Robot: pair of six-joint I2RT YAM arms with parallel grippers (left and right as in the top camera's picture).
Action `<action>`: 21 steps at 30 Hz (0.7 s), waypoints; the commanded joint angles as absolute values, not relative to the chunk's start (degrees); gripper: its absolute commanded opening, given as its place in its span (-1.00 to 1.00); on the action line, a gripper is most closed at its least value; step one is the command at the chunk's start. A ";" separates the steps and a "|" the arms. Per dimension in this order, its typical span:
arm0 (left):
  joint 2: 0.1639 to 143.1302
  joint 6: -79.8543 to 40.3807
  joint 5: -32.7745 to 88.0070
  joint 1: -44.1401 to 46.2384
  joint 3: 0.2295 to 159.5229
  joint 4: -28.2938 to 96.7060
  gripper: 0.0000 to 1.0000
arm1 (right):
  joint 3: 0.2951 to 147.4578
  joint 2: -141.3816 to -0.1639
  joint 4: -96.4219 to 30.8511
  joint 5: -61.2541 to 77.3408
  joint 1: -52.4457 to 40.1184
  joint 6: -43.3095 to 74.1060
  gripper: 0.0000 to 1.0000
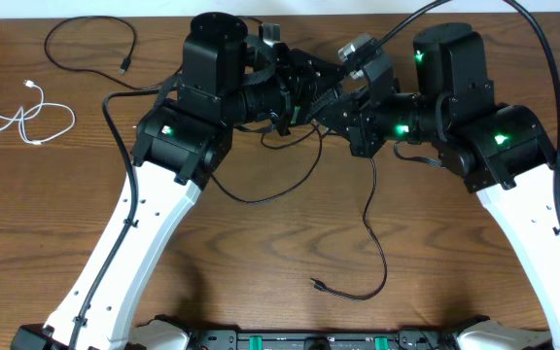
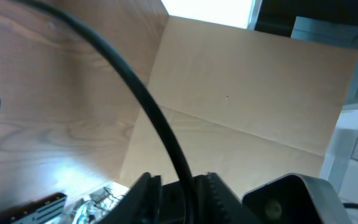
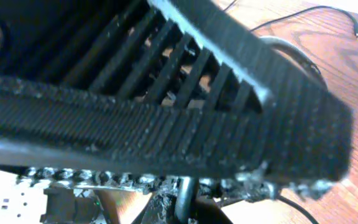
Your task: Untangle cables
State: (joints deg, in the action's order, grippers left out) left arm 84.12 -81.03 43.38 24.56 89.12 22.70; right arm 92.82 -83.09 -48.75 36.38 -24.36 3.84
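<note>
Brown wood-grain counter (image 1: pixel 261 253) fills the overhead view, and a plain cardboard wall (image 2: pixel 247 93) rises behind it in the left wrist view. The left gripper (image 1: pixel 304 92) sits at the far middle of the counter, with the right gripper (image 1: pixel 331 99) pressed in just beside it.

A long black cable (image 1: pixel 372 209) hangs from the right gripper and trails toward the near edge, ending in a small plug on the counter. In the left wrist view a black cable passes between the two fingers (image 2: pixel 146 194), which stand a little apart, so it is not yet pinched there.

The right wrist view is a blur of ribbed black pad, but that gripper is shut.

Well to the left of the left gripper lies a short black cable (image 1: pixel 125 64) in a loose loop. Farther left still is the white cable (image 1: pixel 16 121), apart from the others.
</note>
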 commanded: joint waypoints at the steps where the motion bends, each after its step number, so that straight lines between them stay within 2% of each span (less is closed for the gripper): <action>1: 84.38 -80.68 44.12 24.84 89.49 22.72 -0.60 | 92.95 -83.15 -48.66 36.10 -24.75 2.98 -0.98; 21: 84.38 -80.71 44.12 24.84 89.49 22.85 -0.53 | 92.95 -83.15 -48.40 35.92 -24.43 3.14 -0.98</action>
State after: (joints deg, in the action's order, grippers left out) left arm 84.12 -81.10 43.42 24.56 89.12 22.79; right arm 92.82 -83.09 -48.58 36.01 -24.34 3.86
